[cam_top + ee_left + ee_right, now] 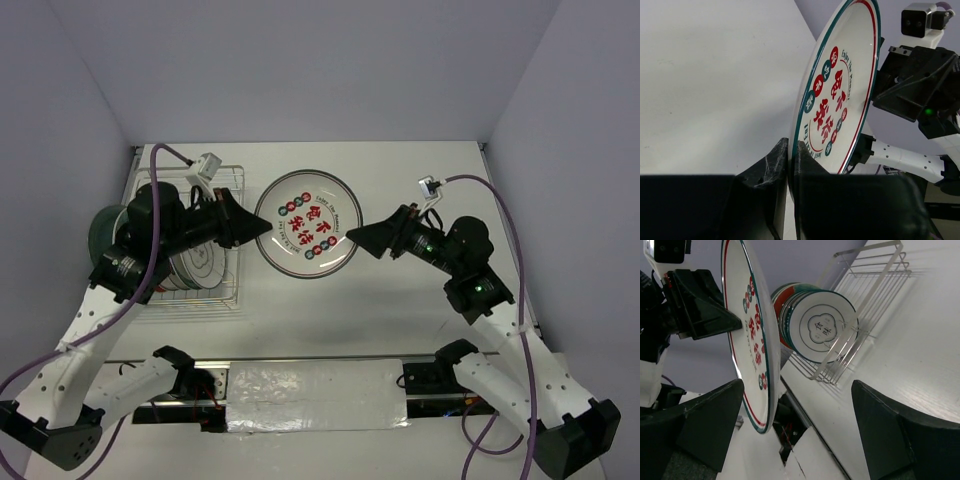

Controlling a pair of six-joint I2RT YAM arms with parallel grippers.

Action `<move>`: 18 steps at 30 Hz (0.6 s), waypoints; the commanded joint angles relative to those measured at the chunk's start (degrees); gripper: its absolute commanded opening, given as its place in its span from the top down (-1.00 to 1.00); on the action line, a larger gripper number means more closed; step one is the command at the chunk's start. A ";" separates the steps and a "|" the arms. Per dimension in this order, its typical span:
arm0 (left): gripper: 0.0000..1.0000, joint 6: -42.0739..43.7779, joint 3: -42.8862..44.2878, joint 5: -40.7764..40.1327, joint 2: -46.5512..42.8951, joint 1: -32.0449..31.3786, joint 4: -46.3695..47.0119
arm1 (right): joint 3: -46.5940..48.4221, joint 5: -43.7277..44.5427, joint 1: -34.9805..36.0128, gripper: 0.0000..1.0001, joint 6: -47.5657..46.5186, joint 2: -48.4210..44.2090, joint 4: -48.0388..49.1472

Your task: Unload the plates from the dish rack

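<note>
A white plate with red and green characters (pixel 308 223) is held face up right of the dish rack (pixel 232 178). My left gripper (pixel 265 228) is shut on its left rim; the left wrist view shows the plate (pixel 840 90) pinched in that gripper (pixel 791 150). My right gripper (pixel 352 237) is open at the plate's right edge. In the right wrist view the plate's rim (pixel 752 335) lies between the jaws of my right gripper (pixel 797 405), near the left finger and not clamped. Several plates (pixel 200 265) stand in the rack, also seen in the right wrist view (pixel 820 330).
A dark teal plate (pixel 100 232) shows at the rack's left side, partly hidden by my left arm. The wire rack (pixel 865 300) stands at the table's left; walls close in on three sides. A silver taped strip (pixel 315 395) lies between the arm bases.
</note>
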 commanded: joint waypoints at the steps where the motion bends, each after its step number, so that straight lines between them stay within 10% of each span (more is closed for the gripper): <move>1: 1.00 -2.30 0.74 4.24 -0.46 -0.03 9.37 | -0.08 -0.68 1.64 -0.85 0.45 1.18 7.00; 3: 1.00 -3.00 -0.40 5.64 -0.37 0.06 10.94 | 0.09 -0.86 1.82 -0.45 0.36 2.67 8.05; 7: 0.64 -3.45 -1.90 5.74 -0.11 0.06 12.01 | 0.53 -2.09 2.44 1.00 1.67 6.36 11.30; 10: 0.09 -1.43 -1.11 0.40 1.03 0.06 6.77 | 0.88 -0.34 2.62 1.00 3.08 8.39 12.98; 12: -0.89 0.76 2.13 -8.80 2.61 -0.03 -0.70 | 1.76 7.70 2.53 1.00 3.44 9.61 8.43; 18: -0.99 3.14 9.00 -45.13 3.94 -0.03 -20.15 | 7.47 22.61 -1.23 1.00 6.78 21.73 -3.20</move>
